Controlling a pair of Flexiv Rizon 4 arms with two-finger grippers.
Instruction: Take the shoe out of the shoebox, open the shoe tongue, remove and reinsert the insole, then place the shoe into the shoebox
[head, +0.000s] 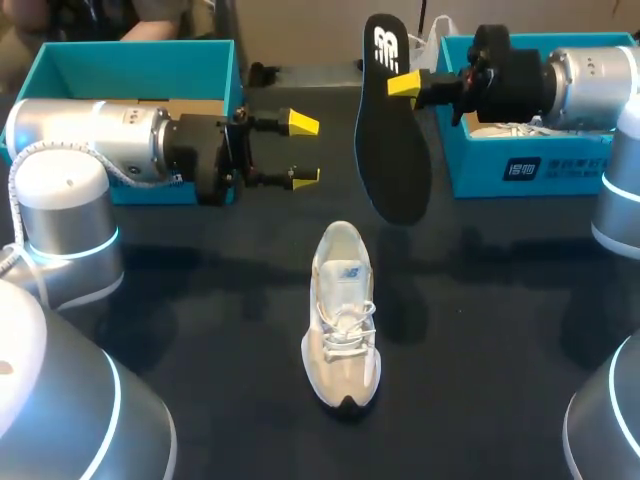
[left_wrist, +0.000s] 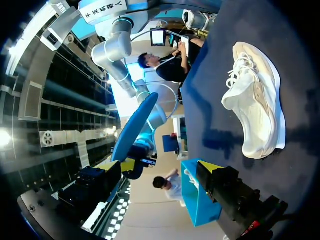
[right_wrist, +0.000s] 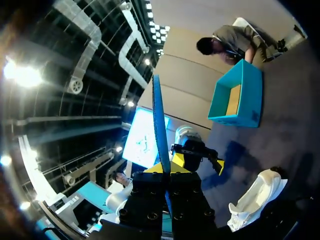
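A white sneaker (head: 343, 315) lies on its sole in the middle of the dark table, toe toward the front edge; the left wrist view shows this sneaker (left_wrist: 255, 100) off to the side of the fingers. My right gripper (head: 405, 85) is shut on a black insole (head: 390, 140), which it holds upright in the air above and behind the shoe. In the right wrist view the insole (right_wrist: 159, 120) stands edge-on between the yellow tips of that gripper (right_wrist: 167, 167). My left gripper (head: 303, 150) hangs open just left of the insole, with nothing between its fingers (left_wrist: 120, 165).
An open teal shoebox (head: 130, 70) stands at the back left behind my left arm. A second teal shoebox (head: 530, 160) at the back right holds another white shoe. Dark table surface surrounds the sneaker.
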